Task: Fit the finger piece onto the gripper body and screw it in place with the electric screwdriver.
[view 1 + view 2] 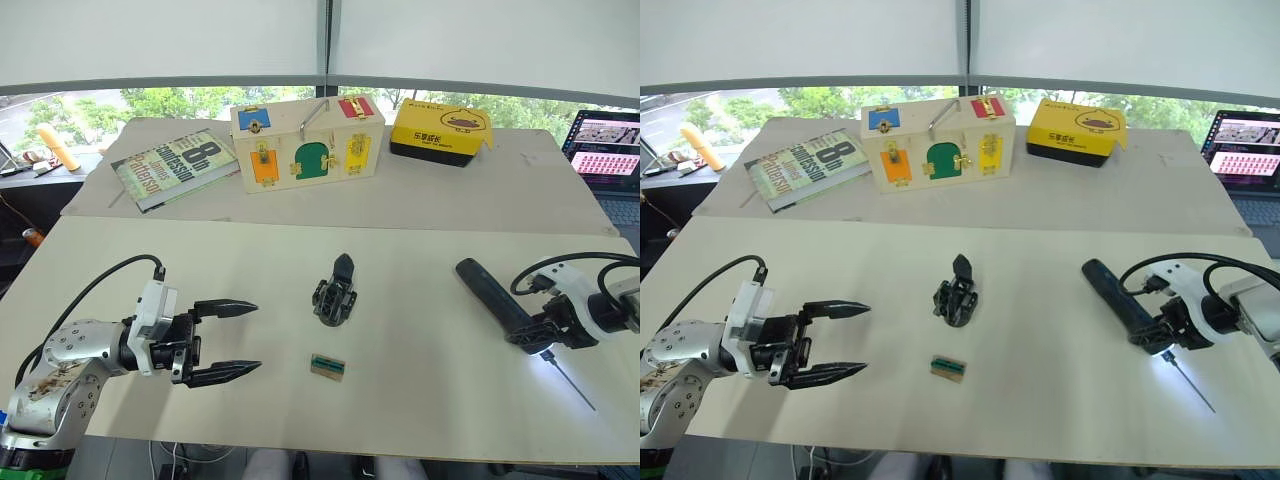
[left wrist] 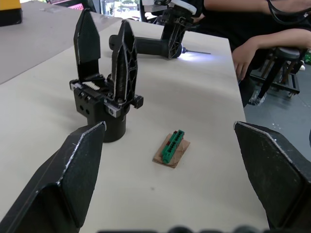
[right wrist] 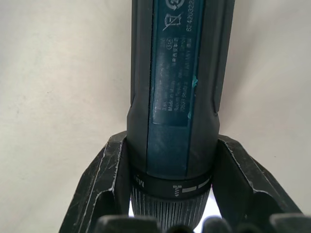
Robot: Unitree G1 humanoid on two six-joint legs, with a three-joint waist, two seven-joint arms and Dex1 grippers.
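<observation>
Electric screwdriver: lies on the pale table at the robot's right, white light on at its tip end, thin bit pointing toward the near edge.
Right gripper: is opening around the screwdriver's barrel just above the collar, one finger on each side, as the right wrist view shows.
Gripper body: stands upright on its round base at mid-table, well apart from the screwdriver.
Finger piece: the left wrist view shows two black pointed fingers upright on the body, so it seems already fitted; whether any screw is in, I cannot tell.
Green-and-tan block: lies just beside the body, toward the near edge.
Left gripper: spread wide and empty, near the body's left side, touching nothing.
Progress: fitting looks done, tool being let go; driving the screw appears done.
</observation>
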